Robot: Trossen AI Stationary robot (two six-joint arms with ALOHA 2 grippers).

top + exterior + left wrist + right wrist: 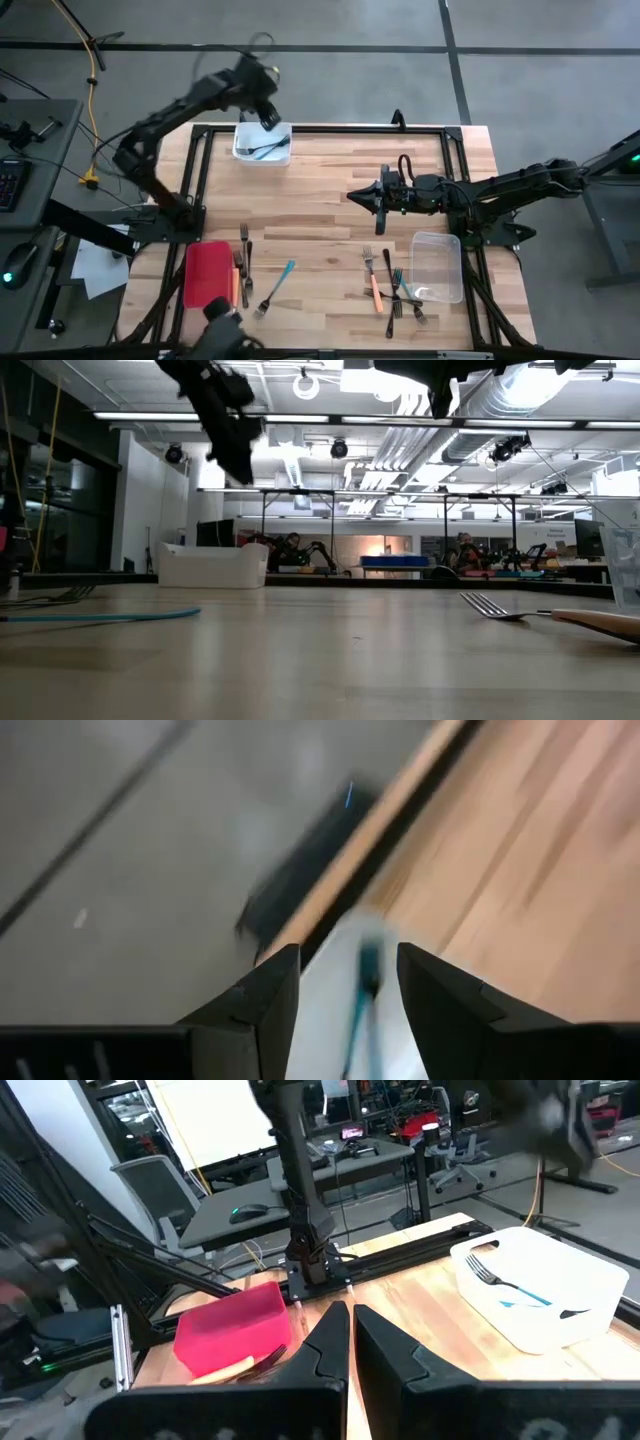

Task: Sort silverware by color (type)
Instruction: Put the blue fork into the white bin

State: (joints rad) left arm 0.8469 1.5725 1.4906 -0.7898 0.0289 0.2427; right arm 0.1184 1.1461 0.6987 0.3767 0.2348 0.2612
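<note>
My left gripper [268,118] hangs open well above the white tub [262,143] at the table's far edge; it is blurred in the left wrist view [348,952]. In the tub lie a dark-handled fork and a teal-handled fork [520,1292], which also shows below the open fingers [365,982]. My right gripper [352,194] is shut and empty above the table's middle. Loose silverware lies near the front edge: a teal fork [275,288], dark forks [245,250], and an orange-handled fork [375,290] among several dark ones [400,295].
A red tray [207,272] lies at the front left with utensils at its right side. A clear tub [437,265] stands at the front right. A black frame runs round the table's edges [330,128]. Bare wood lies between the tubs.
</note>
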